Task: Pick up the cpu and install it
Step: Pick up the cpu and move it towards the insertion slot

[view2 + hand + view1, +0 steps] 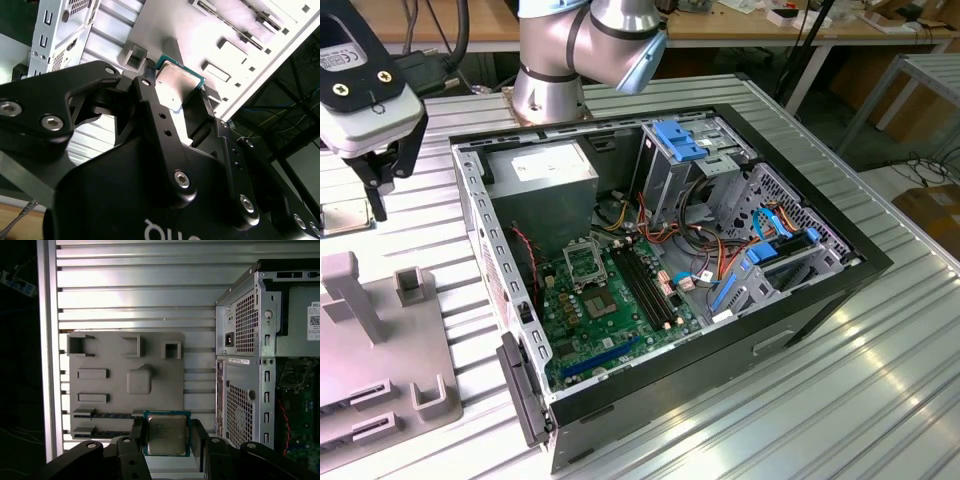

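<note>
- The open computer case (740, 345) is the big thing here, lying well off to the exterior view's right of the action.
- A grey tray (380, 370) sits just beside it, with the case's side wall in between.
- The gripper (167, 424) hangs at the tray's edge and looks closed on the cpu.
- The socket (582, 262) is inside the case and looks empty.
- The cpu (166, 436) lies flat, metal top up, pinched on two opposite edges.

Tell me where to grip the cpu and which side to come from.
Grip the cpu by two opposite side edges, coming straight down from above. It lies flat, metal top up, by the grey fixture, so only its thin sides can be pinched.
</note>
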{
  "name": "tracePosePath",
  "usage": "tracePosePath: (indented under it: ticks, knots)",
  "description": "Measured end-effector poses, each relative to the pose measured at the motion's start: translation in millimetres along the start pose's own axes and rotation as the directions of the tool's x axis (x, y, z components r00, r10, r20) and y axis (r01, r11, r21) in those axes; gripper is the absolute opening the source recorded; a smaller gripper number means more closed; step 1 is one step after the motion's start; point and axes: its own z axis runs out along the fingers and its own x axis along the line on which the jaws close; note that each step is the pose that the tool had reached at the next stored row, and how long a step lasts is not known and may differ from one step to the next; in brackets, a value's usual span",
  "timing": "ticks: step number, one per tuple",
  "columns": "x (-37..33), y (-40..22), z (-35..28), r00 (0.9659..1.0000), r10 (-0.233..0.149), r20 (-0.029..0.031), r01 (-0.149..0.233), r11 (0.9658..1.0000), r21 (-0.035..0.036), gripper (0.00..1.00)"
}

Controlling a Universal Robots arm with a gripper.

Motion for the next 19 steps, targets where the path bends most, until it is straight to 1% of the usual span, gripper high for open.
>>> tracePosePath:
  ticks: [19]
  knots:
    - [-13.0,0.2,-0.5,1.0000,0.000,0.0000,0.000,1.0000,0.0000,0.47]
